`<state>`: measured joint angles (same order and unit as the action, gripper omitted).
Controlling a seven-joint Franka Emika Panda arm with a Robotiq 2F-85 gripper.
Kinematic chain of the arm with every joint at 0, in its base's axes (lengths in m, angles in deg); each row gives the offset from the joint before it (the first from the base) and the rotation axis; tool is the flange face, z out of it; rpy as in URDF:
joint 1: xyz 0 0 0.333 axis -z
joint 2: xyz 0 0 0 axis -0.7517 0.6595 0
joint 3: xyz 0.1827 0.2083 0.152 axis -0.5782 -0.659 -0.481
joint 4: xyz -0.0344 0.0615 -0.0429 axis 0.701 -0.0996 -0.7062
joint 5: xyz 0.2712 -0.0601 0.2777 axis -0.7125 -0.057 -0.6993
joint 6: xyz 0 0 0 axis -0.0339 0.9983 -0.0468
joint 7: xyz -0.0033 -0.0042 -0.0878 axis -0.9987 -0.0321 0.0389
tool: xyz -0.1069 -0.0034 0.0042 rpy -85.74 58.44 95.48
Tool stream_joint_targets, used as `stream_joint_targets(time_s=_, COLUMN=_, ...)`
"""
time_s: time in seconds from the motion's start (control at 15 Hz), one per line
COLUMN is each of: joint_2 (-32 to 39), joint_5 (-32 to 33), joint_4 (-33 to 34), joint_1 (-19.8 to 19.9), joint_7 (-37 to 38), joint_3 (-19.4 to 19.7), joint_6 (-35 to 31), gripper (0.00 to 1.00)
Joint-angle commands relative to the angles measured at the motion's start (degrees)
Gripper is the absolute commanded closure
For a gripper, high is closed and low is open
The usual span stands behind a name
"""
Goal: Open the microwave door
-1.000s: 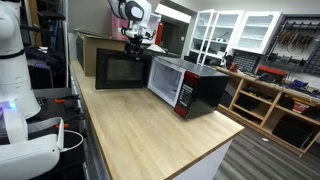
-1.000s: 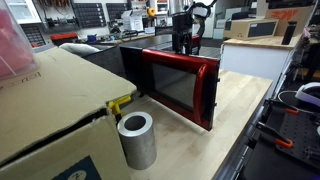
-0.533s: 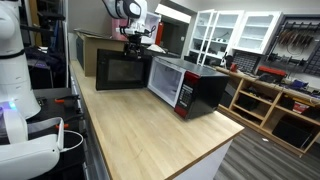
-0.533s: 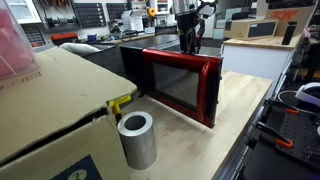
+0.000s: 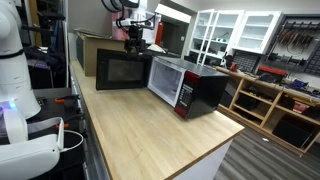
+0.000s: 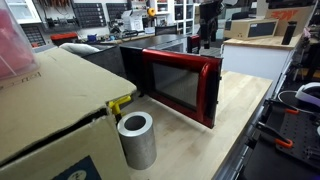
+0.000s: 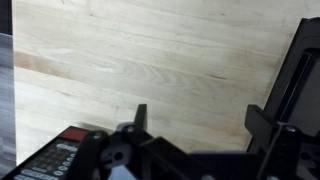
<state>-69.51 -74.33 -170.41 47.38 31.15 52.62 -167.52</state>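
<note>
The microwave [image 5: 190, 85] stands on the wooden counter with its black body and red front. The microwave door [image 5: 124, 70] is swung wide open, with its black inner face toward an exterior view and its red outer face [image 6: 182, 85] toward the opposite one. My gripper [image 5: 133, 38] hangs above the door's top edge, apart from it, and also shows in an exterior view [image 6: 207, 38]. In the wrist view my gripper [image 7: 200, 120] is open and empty over bare wood. The red control strip [image 7: 62, 155] lies at the lower left there.
A brown cardboard box [image 5: 88, 45] stands behind the open door and fills the near left in an exterior view [image 6: 50, 110]. A grey metal cylinder [image 6: 135, 140] stands by the box. The wooden counter [image 5: 150, 130] ends at an edge near white cabinets [image 5: 235, 30].
My gripper has risen and drawn away from the door's top edge, empty. The door stays open in the same place.
</note>
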Motion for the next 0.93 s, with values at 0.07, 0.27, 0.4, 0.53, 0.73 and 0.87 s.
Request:
stream_joint_targets(time_s=0.07, joint_2=-6.93, joint_5=-1.99, joint_4=-2.83, joint_1=1.78, joint_7=0.17, joint_3=1.82, joint_6=2.19, gripper=0.0)
stream_joint_targets(time_s=0.27, joint_2=-8.77, joint_5=-3.48, joint_4=-1.22, joint_1=2.14, joint_7=0.23, joint_3=2.39, joint_6=4.67, gripper=0.0)
stream_joint_targets(time_s=0.4, joint_2=-9.54, joint_5=-4.16, joint_4=-0.18, joint_1=2.13, joint_7=0.41, joint_3=2.36, joint_6=5.68, gripper=0.0)
stream_joint_targets(time_s=0.53, joint_2=-10.08, joint_5=-4.12, joint_4=0.92, joint_1=2.12, joint_7=0.77, joint_3=2.11, joint_6=5.85, gripper=0.0)
stream_joint_targets(time_s=0.73, joint_2=-9.94, joint_5=-4.59, joint_4=2.78, joint_1=1.89, joint_7=0.76, joint_3=1.95, joint_6=5.96, gripper=0.0)
stream_joint_targets(time_s=0.87, joint_2=-9.61, joint_5=-5.68, joint_4=4.1, joint_1=1.66, joint_7=0.8, joint_3=1.87, joint_6=6.73, gripper=0.0)
